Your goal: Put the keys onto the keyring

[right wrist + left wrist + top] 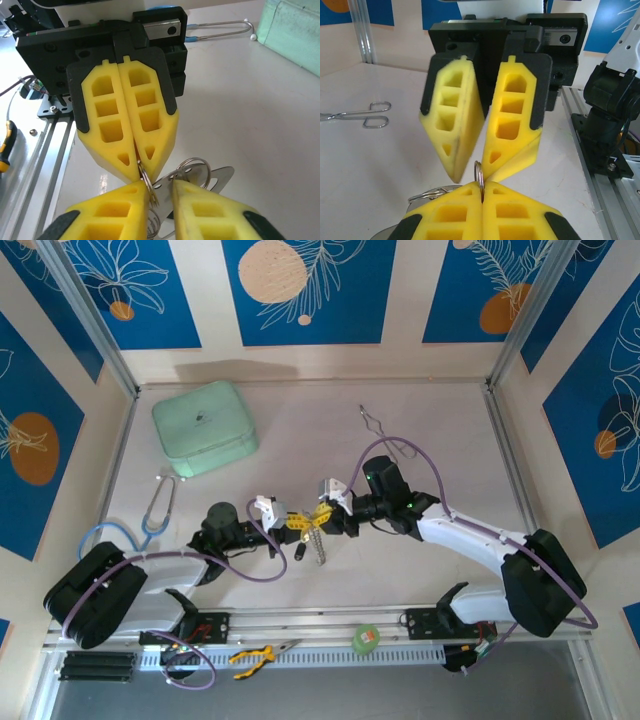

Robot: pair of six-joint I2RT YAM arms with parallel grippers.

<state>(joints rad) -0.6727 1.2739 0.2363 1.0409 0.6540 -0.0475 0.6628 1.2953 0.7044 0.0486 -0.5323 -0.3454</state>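
Your left pincer is shut tight on the keyring so it cannot swing, and your right pincer is a little open with that ring just between its tips, about to close on it.

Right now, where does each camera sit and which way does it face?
Top external: above and behind the arms, looking down at the table; both arms show, left tool and right tool meeting mid-table.
Left wrist: on the left arm, looking over its own tool at the right tool; forceps beyond.
Right wrist: on the right arm, looking over its own tool at the left tool; stethoscope beyond.
Shared: both wrist views show the keyring in the left tool.
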